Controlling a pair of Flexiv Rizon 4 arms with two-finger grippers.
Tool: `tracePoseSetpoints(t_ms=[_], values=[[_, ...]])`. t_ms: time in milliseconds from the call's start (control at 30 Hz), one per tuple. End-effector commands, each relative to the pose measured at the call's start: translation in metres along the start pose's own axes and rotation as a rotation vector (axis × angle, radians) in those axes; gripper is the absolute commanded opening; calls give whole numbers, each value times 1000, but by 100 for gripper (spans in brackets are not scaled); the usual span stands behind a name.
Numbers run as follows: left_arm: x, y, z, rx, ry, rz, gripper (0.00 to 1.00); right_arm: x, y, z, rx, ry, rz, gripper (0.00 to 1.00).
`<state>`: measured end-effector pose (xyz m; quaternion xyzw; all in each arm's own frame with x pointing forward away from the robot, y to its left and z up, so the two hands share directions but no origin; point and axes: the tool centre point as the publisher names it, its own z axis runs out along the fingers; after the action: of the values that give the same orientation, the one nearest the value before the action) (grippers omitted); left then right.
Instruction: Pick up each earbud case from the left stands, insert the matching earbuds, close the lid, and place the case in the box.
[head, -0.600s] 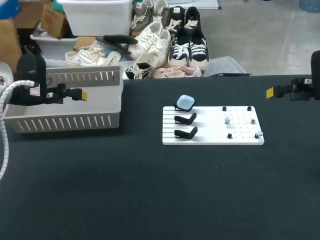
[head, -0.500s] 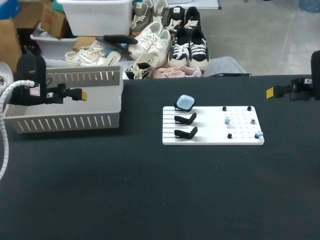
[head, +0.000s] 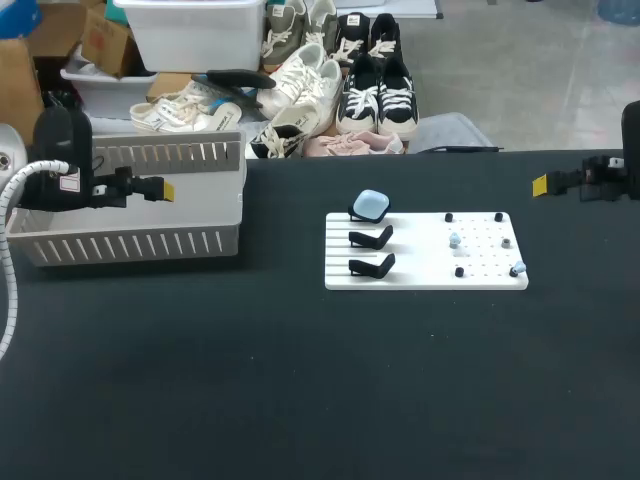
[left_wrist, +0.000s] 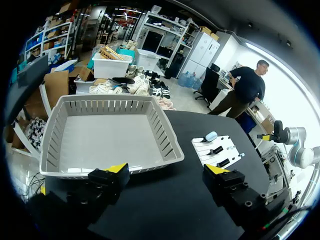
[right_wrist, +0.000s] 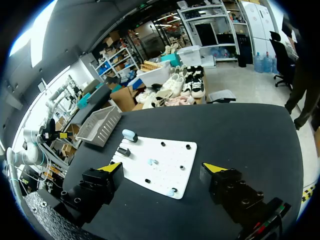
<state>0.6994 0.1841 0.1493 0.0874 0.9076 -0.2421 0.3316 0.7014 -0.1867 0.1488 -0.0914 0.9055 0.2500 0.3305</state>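
At your left, the left pincer (head: 165, 189) hangs over the grey slatted box (head: 130, 243) at the left end of the worktop (head: 250, 380). Its yellow-tipped fingers are spread wide apart. Toward the middle you find the white board (head: 425, 278), with three black stands in a row down its left side. The pale blue earbud case (head: 372, 205) sits on the rearmost stand, and the two nearer stands (head: 372, 237) are bare. Small earbuds (head: 455, 240) dot the board's pegged right half. At your far right, the right pincer (head: 541, 184) hovers over the worktop's rear right part, well apart from the board, fingers likewise held wide apart.
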Motion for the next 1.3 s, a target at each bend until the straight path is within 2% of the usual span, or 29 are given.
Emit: tracePoseSetpoints(t_ms=[33, 333, 367, 600, 833, 967, 1200, 1300], values=[[-1, 0, 0, -1, 5, 0, 100, 0, 0, 0, 2, 2, 0, 100], [-1, 0, 0, -1, 5, 0, 100, 0, 0, 0, 2, 2, 0, 100], [-4, 0, 0, 1, -11, 23, 100, 0, 0, 0, 2, 2, 0, 100], [-22, -8, 12, 108, -42, 258, 100, 0, 0, 0, 2, 2, 0, 100], [-36, -26, 24, 248, -54, 528, 100, 0, 0, 0, 2, 2, 0, 100], [-40, -38, 34, 297, -31, 690, 100, 0, 0, 0, 2, 2, 0, 100], [-45, -56, 58, 361, -23, 839, 100, 0, 0, 0, 2, 2, 0, 100], [-45, -63, 70, 361, -23, 917, 100, 0, 0, 0, 2, 2, 0, 100]])
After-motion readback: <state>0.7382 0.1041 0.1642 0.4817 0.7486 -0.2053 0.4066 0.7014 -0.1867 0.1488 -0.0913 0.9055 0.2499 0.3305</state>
